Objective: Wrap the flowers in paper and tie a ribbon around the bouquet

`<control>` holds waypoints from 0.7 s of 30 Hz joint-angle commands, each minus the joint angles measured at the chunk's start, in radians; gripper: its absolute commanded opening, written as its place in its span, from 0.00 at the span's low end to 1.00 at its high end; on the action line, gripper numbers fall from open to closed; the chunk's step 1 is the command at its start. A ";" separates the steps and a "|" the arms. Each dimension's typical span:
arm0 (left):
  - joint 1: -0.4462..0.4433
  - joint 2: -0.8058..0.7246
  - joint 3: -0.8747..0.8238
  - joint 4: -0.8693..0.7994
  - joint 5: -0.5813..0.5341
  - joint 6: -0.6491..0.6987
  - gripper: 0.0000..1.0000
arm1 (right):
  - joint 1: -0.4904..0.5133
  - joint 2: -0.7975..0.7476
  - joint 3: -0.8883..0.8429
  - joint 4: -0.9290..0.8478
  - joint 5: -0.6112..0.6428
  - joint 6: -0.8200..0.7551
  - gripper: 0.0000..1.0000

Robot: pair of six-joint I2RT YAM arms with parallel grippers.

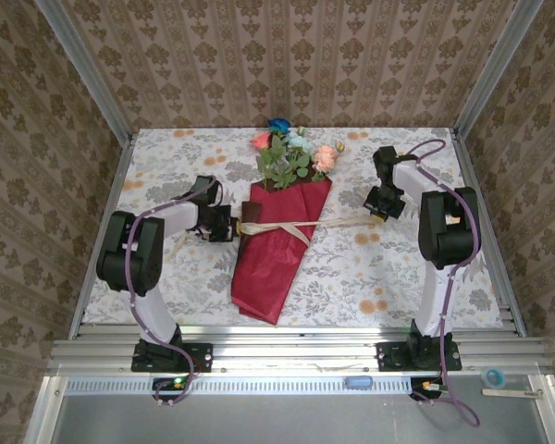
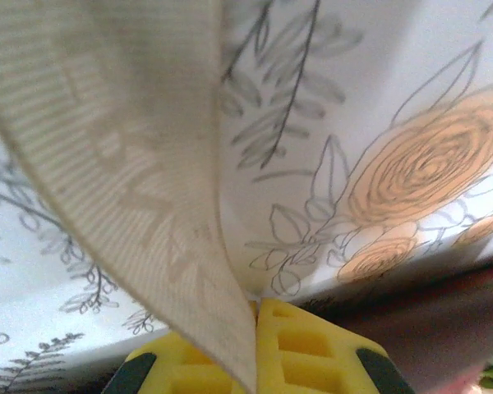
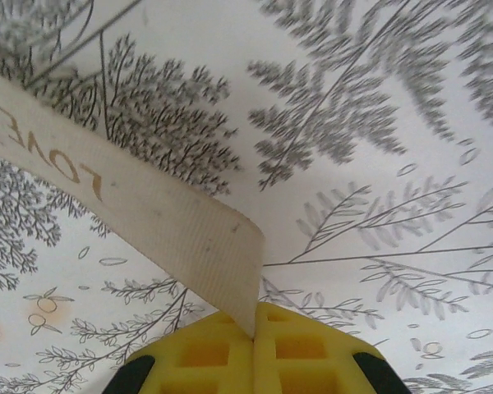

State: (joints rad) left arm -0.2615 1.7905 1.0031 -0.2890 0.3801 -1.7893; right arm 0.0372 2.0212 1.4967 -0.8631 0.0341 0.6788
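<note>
Both arms rise from the tabletop's near edge and fold inward over its middle. The left gripper (image 1: 228,225) points right toward the centre, its yellow pads (image 2: 312,355) pressed tight on one end of the ribbon (image 2: 131,164). The right gripper (image 1: 378,212), closer to the right edge, angles left from a raised wrist, its pads (image 3: 312,355) clamped on the other end.
</note>
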 commanded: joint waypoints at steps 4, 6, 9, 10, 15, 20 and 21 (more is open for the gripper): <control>0.131 -0.102 -0.083 0.012 -0.022 0.069 0.00 | -0.093 -0.048 -0.008 -0.036 0.093 -0.019 0.00; 0.164 -0.112 -0.105 0.033 -0.005 0.079 0.00 | -0.125 -0.051 -0.006 -0.035 0.100 -0.018 0.00; 0.200 -0.122 -0.128 0.028 0.009 0.102 0.00 | -0.168 -0.050 0.009 -0.039 0.108 -0.018 0.00; 0.212 -0.126 -0.137 0.027 0.009 0.108 0.00 | -0.179 -0.048 0.015 -0.043 0.110 -0.018 0.00; 0.234 -0.117 -0.143 0.019 0.018 0.162 0.00 | -0.197 -0.044 0.029 -0.045 0.110 -0.022 0.00; 0.221 -0.076 -0.109 -0.007 0.040 0.211 0.12 | -0.196 -0.035 0.032 -0.050 0.103 -0.024 0.00; 0.216 -0.074 -0.099 -0.023 0.040 0.220 0.21 | -0.196 -0.035 0.033 -0.050 0.101 -0.024 0.00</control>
State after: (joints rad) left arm -0.0391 1.6966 0.8696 -0.2630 0.4068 -1.6169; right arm -0.1600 2.0022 1.5047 -0.8814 0.0982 0.6640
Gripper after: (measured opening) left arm 0.150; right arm 0.061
